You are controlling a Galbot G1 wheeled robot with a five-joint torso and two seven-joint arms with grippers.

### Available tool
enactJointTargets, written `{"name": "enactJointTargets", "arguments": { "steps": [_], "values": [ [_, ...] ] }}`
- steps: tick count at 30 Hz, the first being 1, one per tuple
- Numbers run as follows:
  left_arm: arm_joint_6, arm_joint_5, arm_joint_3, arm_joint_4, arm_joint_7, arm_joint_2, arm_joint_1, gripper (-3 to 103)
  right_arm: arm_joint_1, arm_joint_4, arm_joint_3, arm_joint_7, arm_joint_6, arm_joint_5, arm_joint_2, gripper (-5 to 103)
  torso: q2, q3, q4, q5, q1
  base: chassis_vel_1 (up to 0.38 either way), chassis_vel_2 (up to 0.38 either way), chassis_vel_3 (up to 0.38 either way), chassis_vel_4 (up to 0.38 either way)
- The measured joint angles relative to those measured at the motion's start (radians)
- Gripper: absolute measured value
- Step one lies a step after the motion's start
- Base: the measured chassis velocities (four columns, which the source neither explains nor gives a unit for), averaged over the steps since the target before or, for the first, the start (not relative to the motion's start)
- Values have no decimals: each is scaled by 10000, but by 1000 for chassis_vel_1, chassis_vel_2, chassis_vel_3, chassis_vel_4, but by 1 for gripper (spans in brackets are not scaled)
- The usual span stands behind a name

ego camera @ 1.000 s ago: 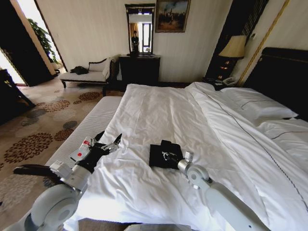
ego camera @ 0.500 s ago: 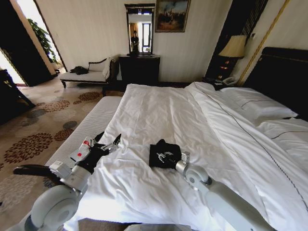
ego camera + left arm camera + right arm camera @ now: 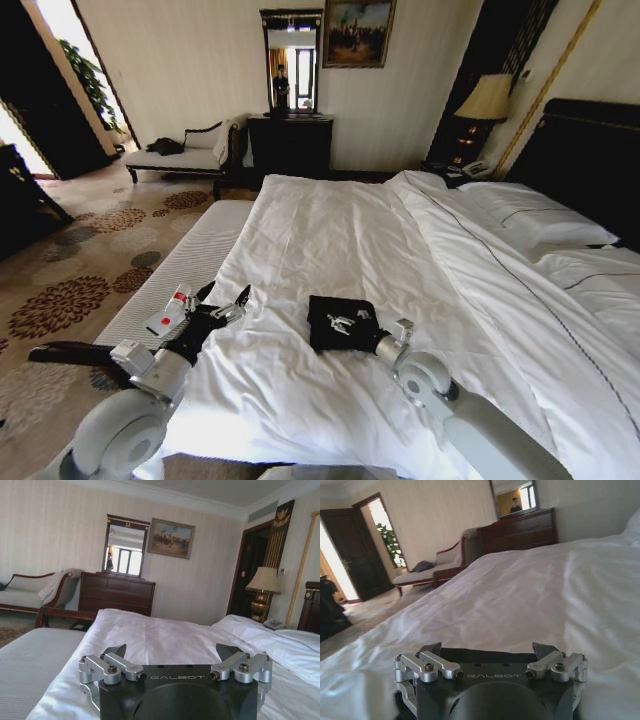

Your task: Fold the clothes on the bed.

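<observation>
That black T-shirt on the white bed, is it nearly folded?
It looks mostly done: the black soft-fabric T-shirt lies as a small compact bundle on the large bed's white duvet. The right gripper is open over the shirt, holding nothing. The left gripper hovers open near the bed's left side. Perhaps only tidying remains.

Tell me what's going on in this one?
A two-armed robot is working at a bed with a white duvet. A black T-shirt lies on it as a small folded bundle. The right gripper is over the shirt with its fingers open, holding nothing. The left gripper hovers open over the bed's left edge, apart from the shirt.
</observation>
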State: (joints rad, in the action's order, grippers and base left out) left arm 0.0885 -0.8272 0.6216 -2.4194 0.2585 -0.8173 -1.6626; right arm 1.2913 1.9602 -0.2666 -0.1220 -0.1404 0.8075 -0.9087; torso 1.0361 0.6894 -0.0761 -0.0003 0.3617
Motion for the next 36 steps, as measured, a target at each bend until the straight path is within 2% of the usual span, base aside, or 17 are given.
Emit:
{"name": "enactJointTargets", "arguments": {
  "steps": [1, 2, 4, 7, 8, 10, 12, 13, 16, 17, 19, 23, 27, 36],
  "values": [
    [-2, 115, -79, 91, 18, -82, 2, 100, 354, -12, -496, 104, 159, -390, -77, 98, -1, 0, 7, 5, 0, 0, 0, 0, 0],
    [-2, 115, -79, 91, 18, -82, 2, 100, 354, -12, -496, 104, 159, -390, -77, 98, -1, 0, 7, 5, 0, 0, 0, 0, 0],
    [-24, 602, -405, 387, 18, -314, 0, 100, 1442, 157, -1871, 447, 555, -1491, -305, 100, 0, 0, 1, -2, -1, 0, 0, 0, 0],
    [-84, 1283, -831, 757, 36, -612, 154, 100, 2468, 641, -3230, 637, 1027, -2437, -757, 100, 0, -2, 7, -3, -2, 0, 0, 0, 0],
    [-84, 1283, -831, 757, 36, -612, 154, 100, 2468, 641, -3230, 637, 1027, -2437, -757, 100, 0, -2, 7, -3, -2, 0, 0, 0, 0],
    [-170, 2291, -1098, 1210, 192, -801, 339, 100, 3278, 1124, -4235, 766, 1342, -2920, -1326, 100, 0, -2, 7, -3, -2, 0, 0, 0, 0],
    [-279, 2958, -1238, 1517, 262, -850, 422, 100, 3803, 1381, -4895, 941, 1611, -3276, -1731, 100, 0, -1, 6, -5, -1, 0, 0, 0, 0],
    [-279, 2958, -1238, 1517, 262, -850, 422, 100, 3803, 1381, -4895, 941, 1611, -3276, -1731, 100, 0, -1, 6, -5, -1, 0, 0, 0, 0],
    [-298, 3130, -1409, 1684, 282, -885, 335, 100, 4653, 1757, -5842, 1285, 1983, -3620, -2391, 100, 1, -2, -3, -4, -2, 0, 0, 0, 0],
    [-341, 3131, -1412, 1681, 256, -961, 151, 100, 4827, 1828, -6041, 1358, 2184, -3758, -2617, 100, 1, -2, 1, -3, -2, 0, 0, 0, 0],
    [-366, 3131, -1402, 1666, 215, -1009, 21, 100, 4895, 1856, -6114, 1388, 2284, -3836, -2734, 100, 1, -2, 3, -3, -2, 0, 0, 0, 0],
    [-826, 3240, -1268, 1566, -134, -1167, -722, 100, 5170, 2072, -6240, 1504, 2502, -4009, -3186, 100, 1, -2, 11, -2, -2, 0, 0, 0, 0],
    [-952, 3274, -1261, 1551, -238, -1016, -534, 100, 5076, 2051, -6214, 1544, 2470, -3947, -3115, 100, 1, -2, 4, -3, -3, 0, 0, 0, 0],
    [-955, 3289, -1261, 1527, -257, -947, -417, 100, 4941, 1977, -6134, 1563, 2308, -3920, -3001, 100, 1, 0, 6, -3, -1, 0, 0, 0, 0]
  ]
}}
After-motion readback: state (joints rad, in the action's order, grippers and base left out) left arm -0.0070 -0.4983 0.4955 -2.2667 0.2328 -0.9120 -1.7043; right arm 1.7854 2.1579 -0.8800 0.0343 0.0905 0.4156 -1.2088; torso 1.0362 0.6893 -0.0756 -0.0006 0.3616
